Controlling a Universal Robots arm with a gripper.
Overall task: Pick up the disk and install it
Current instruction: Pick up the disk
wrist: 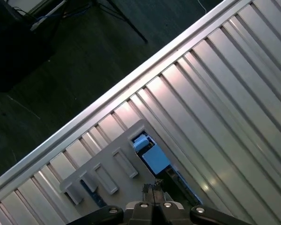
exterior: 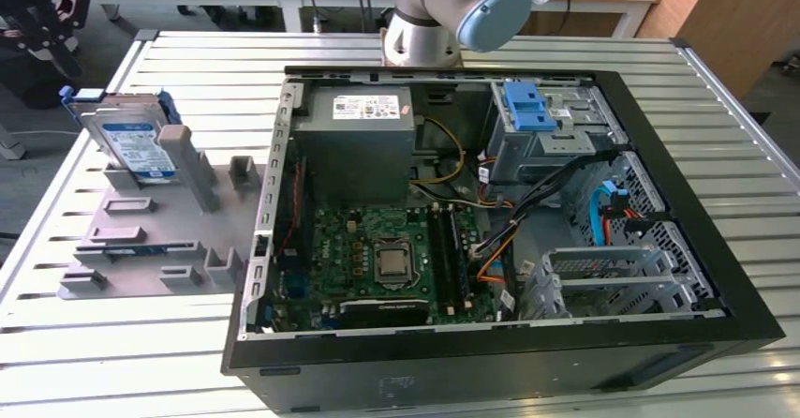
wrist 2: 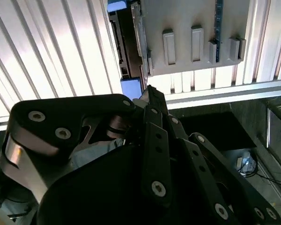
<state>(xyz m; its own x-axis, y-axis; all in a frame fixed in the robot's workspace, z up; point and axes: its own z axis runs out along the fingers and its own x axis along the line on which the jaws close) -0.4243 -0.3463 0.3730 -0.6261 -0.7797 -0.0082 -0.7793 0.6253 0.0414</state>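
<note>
Exterior view, from its left: my end effector (exterior: 51, 36) hangs over the far left corner of the slatted worktop (exterior: 125, 366). It is just above the disk (exterior: 135, 141) and apart from it. In both wrist views the fingertips (wrist: 153, 191) look pressed together with nothing between them.

The disk stands on edge, tilted back, in a slot at the far end of the gray fixture (exterior: 150, 240). Its label faces the camera and the blue carrier frame runs round its edges. The second wrist view shows the disk (wrist 2: 124, 42) edge-on beside the fixture (wrist 2: 192, 28), with the end effector (wrist 2: 150, 93) near its blue end. The first wrist view has the end effector (wrist: 153, 191) over the disk's (wrist: 152, 157) blue tab.

Just right of the fixture lies the open computer case (exterior: 500, 354) on its side. Inside are the power supply (exterior: 356, 132) at the far left and the motherboard (exterior: 375, 249) nearer the camera. Further right is the metal drive cage (exterior: 563, 141) with a blue latch (exterior: 531, 109) on top. The disk is outside the case, not installed. My arm's base (exterior: 432, 15) stands behind the case.
</note>
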